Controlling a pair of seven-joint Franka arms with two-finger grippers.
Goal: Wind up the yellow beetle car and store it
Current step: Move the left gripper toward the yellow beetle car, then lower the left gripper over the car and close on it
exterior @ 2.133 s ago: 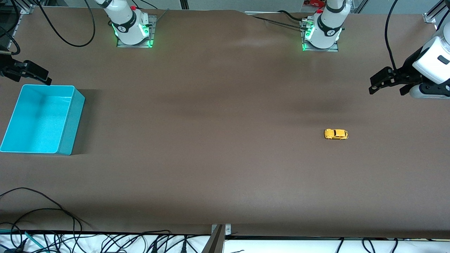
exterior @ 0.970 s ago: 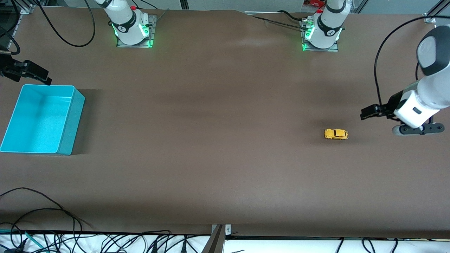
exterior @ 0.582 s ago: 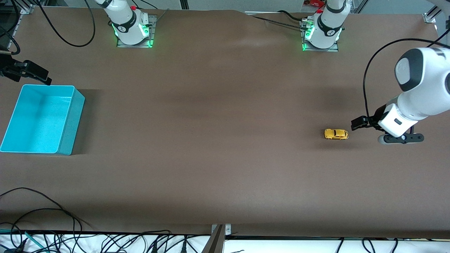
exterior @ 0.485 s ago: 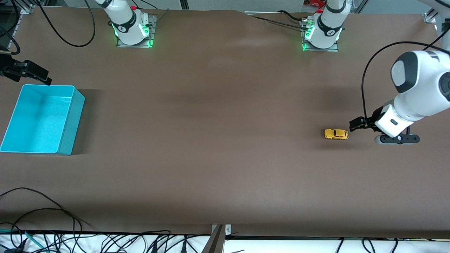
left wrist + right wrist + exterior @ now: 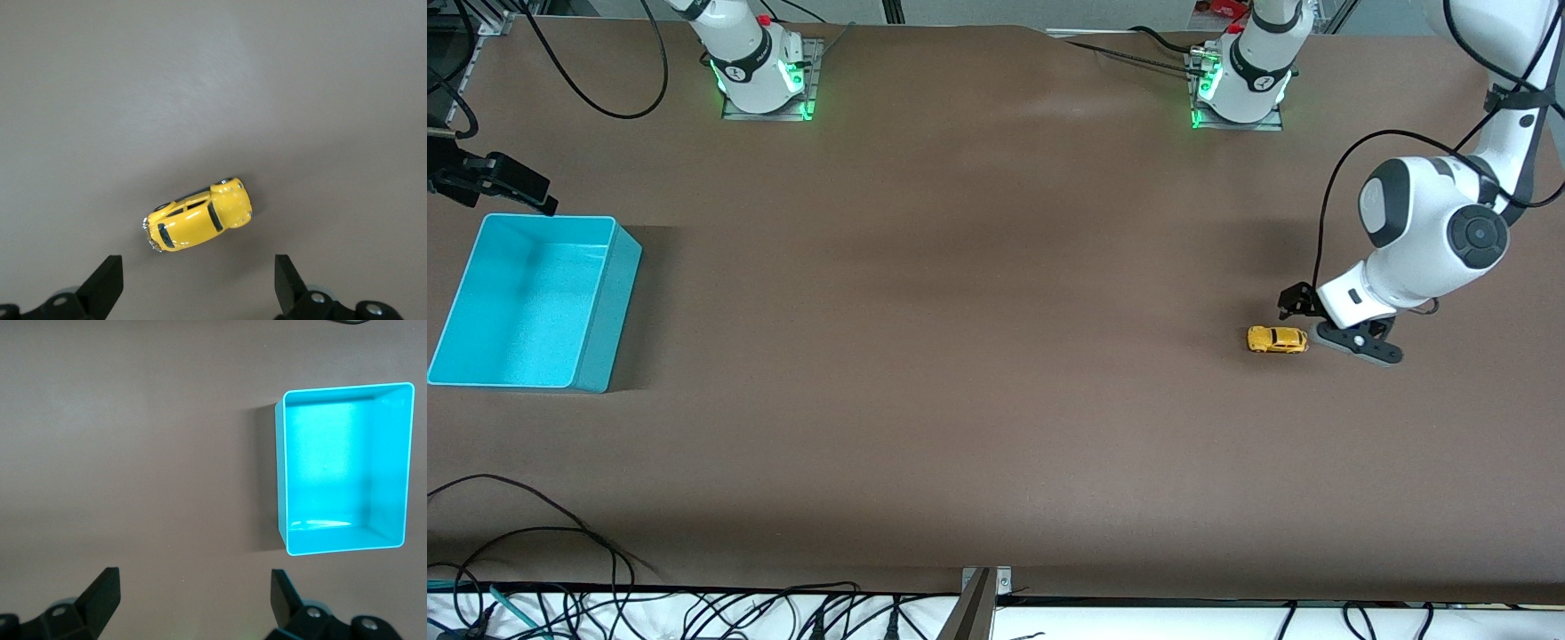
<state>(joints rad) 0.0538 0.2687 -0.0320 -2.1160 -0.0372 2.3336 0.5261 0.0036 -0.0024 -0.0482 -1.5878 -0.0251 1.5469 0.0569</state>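
The yellow beetle car [image 5: 1277, 340] stands on its wheels on the brown table toward the left arm's end. My left gripper [image 5: 1296, 307] is open and empty, over the table right beside the car. In the left wrist view the car [image 5: 198, 215] lies just ahead of the wide-open fingertips [image 5: 108, 280]. The empty turquoise bin [image 5: 480, 356] stands at the right arm's end of the table. My right gripper [image 5: 520, 191] is open and empty, waiting in the air by the bin's rim. The bin also shows in the right wrist view [image 5: 280, 473].
The two arm bases [image 5: 760, 76] [image 5: 1240, 84] stand along the table's back edge. Loose cables [image 5: 560, 533] lie at the table's front edge near the right arm's end.
My left arm has swung down and in from the table's end, bringing its gripper right beside the car. The car, the bin and the right arm have not moved.
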